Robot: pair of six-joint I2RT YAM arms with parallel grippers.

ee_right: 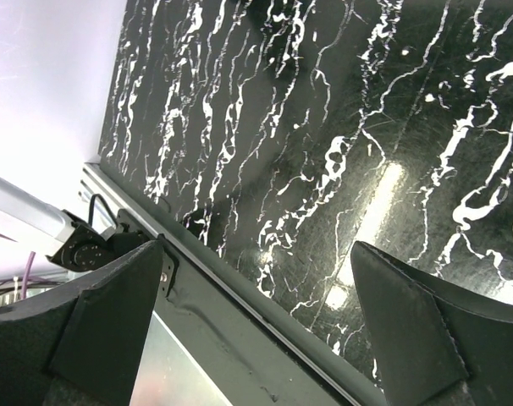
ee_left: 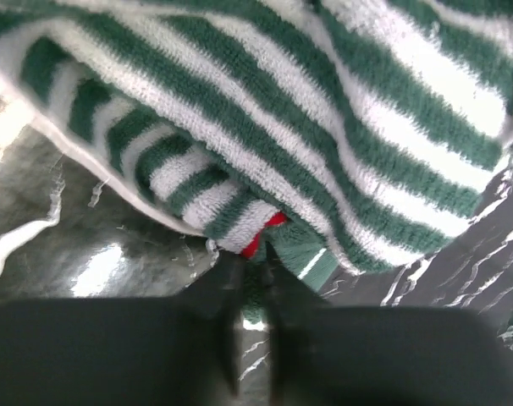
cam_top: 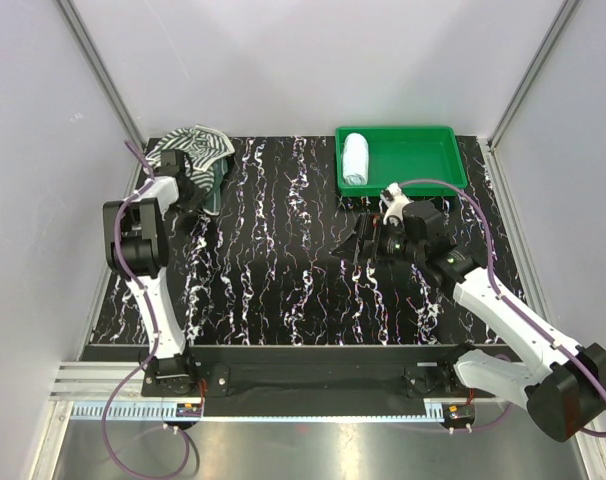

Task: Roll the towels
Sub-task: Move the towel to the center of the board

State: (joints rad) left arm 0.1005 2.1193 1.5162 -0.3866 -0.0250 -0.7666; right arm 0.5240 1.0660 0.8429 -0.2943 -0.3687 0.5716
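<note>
We see the striped towel (cam_top: 195,150) bunched at the far left corner of the table (cam_top: 283,270), its near hem clamped in the left gripper (ee_left: 252,275). The pale blue towel (cam_top: 355,160) lies rolled in the green tray (cam_top: 423,165). Nearby, the right gripper (cam_top: 361,242) gapes wide, holding nothing.

The tray (cam_top: 403,131) sits on the table (cam_top: 283,260) at its far right. A rolled towel (cam_top: 355,160) lies inside the tray, along its left wall. Well to the left of the tray, in the table's far left corner, lies the loose towel (cam_top: 193,150), with the left gripper (cam_top: 190,197) at its near edge, touching it. The right gripper (cam_top: 361,243) hangs just before the tray's near left corner
</note>
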